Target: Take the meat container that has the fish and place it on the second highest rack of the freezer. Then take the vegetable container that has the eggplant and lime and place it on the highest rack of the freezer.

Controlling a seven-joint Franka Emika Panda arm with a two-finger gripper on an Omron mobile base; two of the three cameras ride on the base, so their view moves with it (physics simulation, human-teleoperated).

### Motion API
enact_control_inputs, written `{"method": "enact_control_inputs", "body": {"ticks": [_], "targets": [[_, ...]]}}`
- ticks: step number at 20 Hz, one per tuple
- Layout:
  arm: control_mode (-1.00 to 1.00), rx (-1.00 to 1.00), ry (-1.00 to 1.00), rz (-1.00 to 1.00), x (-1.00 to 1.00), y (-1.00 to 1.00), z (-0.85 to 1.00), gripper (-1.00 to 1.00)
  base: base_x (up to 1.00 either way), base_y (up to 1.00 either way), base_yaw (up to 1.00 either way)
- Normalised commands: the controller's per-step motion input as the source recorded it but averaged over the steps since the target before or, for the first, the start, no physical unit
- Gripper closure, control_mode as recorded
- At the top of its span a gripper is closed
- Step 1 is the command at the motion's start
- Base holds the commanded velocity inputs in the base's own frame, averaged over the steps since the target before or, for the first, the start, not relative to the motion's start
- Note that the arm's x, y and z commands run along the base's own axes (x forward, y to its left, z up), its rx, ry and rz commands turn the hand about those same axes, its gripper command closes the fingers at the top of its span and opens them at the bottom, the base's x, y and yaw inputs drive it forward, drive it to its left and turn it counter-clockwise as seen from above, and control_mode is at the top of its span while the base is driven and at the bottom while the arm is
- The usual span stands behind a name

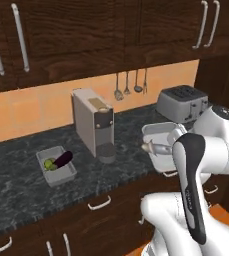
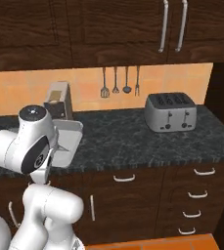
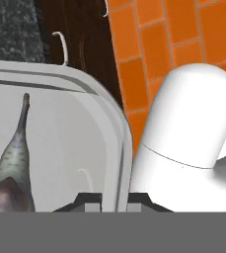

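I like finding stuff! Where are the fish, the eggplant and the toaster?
fish (image 1: 155, 148): left base view, middle of its body.
eggplant (image 1: 63, 159): left base view, middle of its purple body.
toaster (image 2: 171, 112): right base view, front face.

Meat container (image 3: 85, 148), white, rounded rim clamped between two dark fingers (image 3: 87, 200). Fish (image 3: 13, 163) inside, tail pointing up. Behind: dark counter (image 3: 11, 29), wooden cabinet (image 3: 82, 44), orange tiled floor (image 3: 173, 34).
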Motion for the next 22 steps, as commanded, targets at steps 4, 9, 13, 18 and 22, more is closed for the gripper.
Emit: {"method": "enact_control_inputs", "body": {"ticks": [4, 9, 13, 18, 22], "targets": [[1.0, 0.0, 0.0, 0.0, 0.0, 0.0, 0.0, 1.0, -0.58, 0.29, -0.77], [1.0, 0.0, 0.0, 0.0, 0.0, 0.0, 0.0, 1.0, -0.4, 0.01, -0.88], [1.0, 0.0, 0.0, 0.0, 0.0, 0.0, 0.0, 1.0, 0.0, -0.25, -0.92], [1.0, 0.0, 0.0, 0.0, 0.0, 0.0, 0.0, 1.0, 0.02, -0.63, -0.83], [1.0, 0.0, 0.0, 0.0, 0.0, 0.0, 0.0, 1.0, 0.68, -0.6, -0.55]]}}
